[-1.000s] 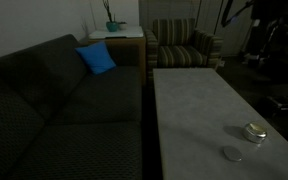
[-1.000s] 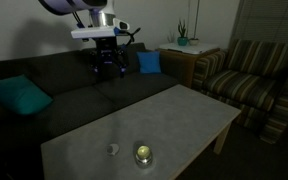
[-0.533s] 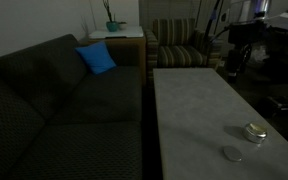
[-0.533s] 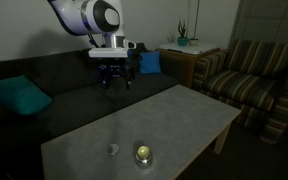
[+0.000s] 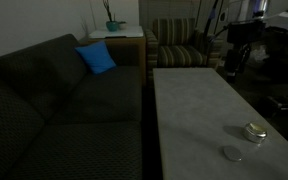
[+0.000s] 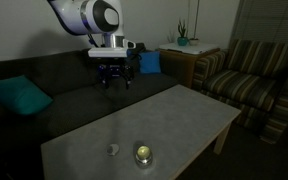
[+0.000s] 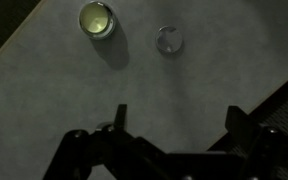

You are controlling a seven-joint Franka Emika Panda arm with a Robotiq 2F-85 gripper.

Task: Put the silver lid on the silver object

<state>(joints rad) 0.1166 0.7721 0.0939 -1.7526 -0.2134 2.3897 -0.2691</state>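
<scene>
Wrist view looked down on the grey table top (image 7: 44, 110). The silver tin (image 7: 96, 18) stood in the upper left of the frame. The silver lid (image 7: 170, 40) lay flat to its right, near it but not touching. The tin stood open, with a pale, faintly yellowish fill inside its rim; what that fill was could not be told. Nothing rested on the lid. The gripper (image 7: 176, 125) came in from the bottom edge with its two fingers (image 7: 119, 118) spread wide. Only bare table showed between them, they held nothing, and they were well apart from both things.

In an exterior view the tin (image 6: 143, 153) sat at lower centre with the lid (image 6: 113, 150) just to its left. The gripper (image 6: 114, 78) hung high in the upper middle of the frame under the white arm (image 6: 94, 15), in front of the dark sofa (image 6: 54, 75). This view alone showed a teal cushion (image 6: 19, 95) at the left edge. It also showed a blue cushion (image 6: 149, 62), a striped armchair (image 6: 254, 80) and a potted plant (image 6: 182, 38).

In an exterior view from the table's end, the tin (image 5: 254, 131) appeared at lower right, mostly as a shiny side wall with little of its inside visible. The lid (image 5: 232, 153) was a thin disc below and left of it. There the arm was a dark shape in the upper right corner, and how its jaws stood could not be made out.
</scene>
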